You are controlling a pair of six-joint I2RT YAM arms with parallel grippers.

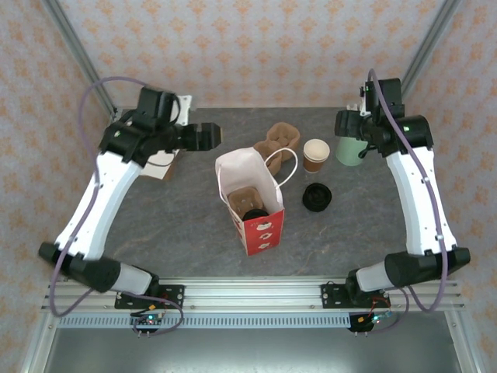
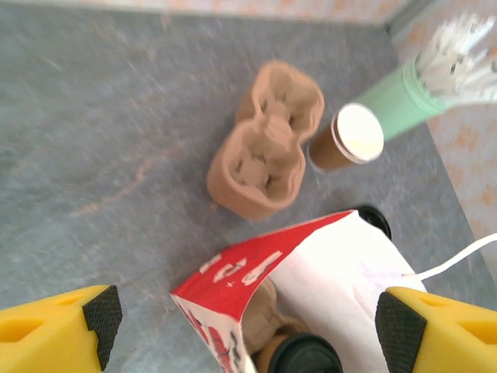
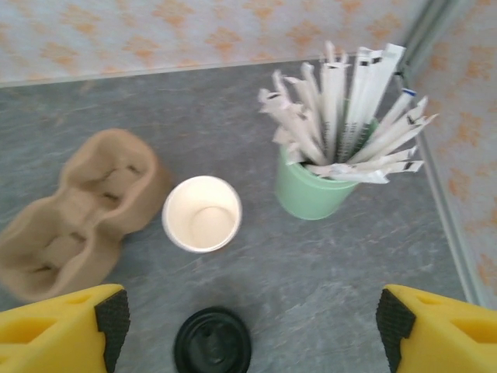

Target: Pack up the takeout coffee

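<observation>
Yellow fingers (image 2: 102, 315) of the left gripper (image 2: 249, 320) stand wide apart with nothing between them, up above the table (image 1: 155, 225) just far-left of the bag (image 1: 260, 229). That red-and-white bag stands upright mid-table with its mouth open. Inside it a lidded cup (image 1: 252, 214) sits in a pulp tray (image 1: 242, 196). Beyond the bag lies an empty carrier (image 1: 278, 142). Just right of the carrier stands an open cup (image 1: 316, 155), and a loose lid (image 1: 317, 196) lies near it on the table. The right gripper (image 3: 253, 320) is also spread and empty, by the mint cup (image 1: 349, 153) of stirrers (image 3: 342, 109) at far right.
</observation>
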